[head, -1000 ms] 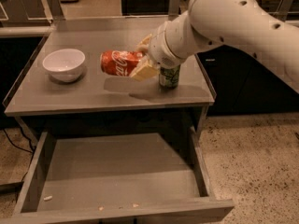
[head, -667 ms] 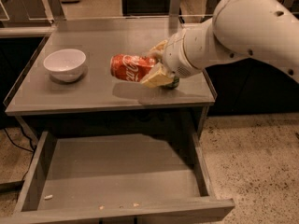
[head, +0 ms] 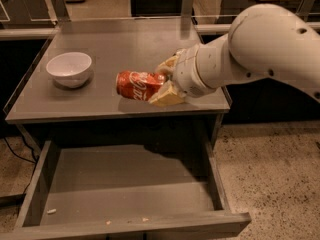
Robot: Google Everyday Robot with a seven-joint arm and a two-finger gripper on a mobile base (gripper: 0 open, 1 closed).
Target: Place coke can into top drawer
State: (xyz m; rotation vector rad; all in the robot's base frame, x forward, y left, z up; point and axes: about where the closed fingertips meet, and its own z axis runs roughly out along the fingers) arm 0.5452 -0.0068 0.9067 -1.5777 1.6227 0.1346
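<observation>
The coke can (head: 137, 85), red-orange with white script, lies sideways in my gripper (head: 165, 81), which is shut on its right end. I hold it in the air above the front part of the grey tabletop (head: 115, 44). The top drawer (head: 125, 184) stands pulled open below the table, wide and shallow with low side walls, with a few small crumbs inside. My white arm (head: 260, 49) reaches in from the right. The green can is hidden behind my arm.
A white bowl (head: 69, 68) sits on the left of the tabletop. Dark cabinets and other tables stand behind. Speckled floor lies to the right of the drawer.
My gripper has carried the coke can forward and toward the table's front edge, away from the spot by the green can. The arm now hides the green can.
</observation>
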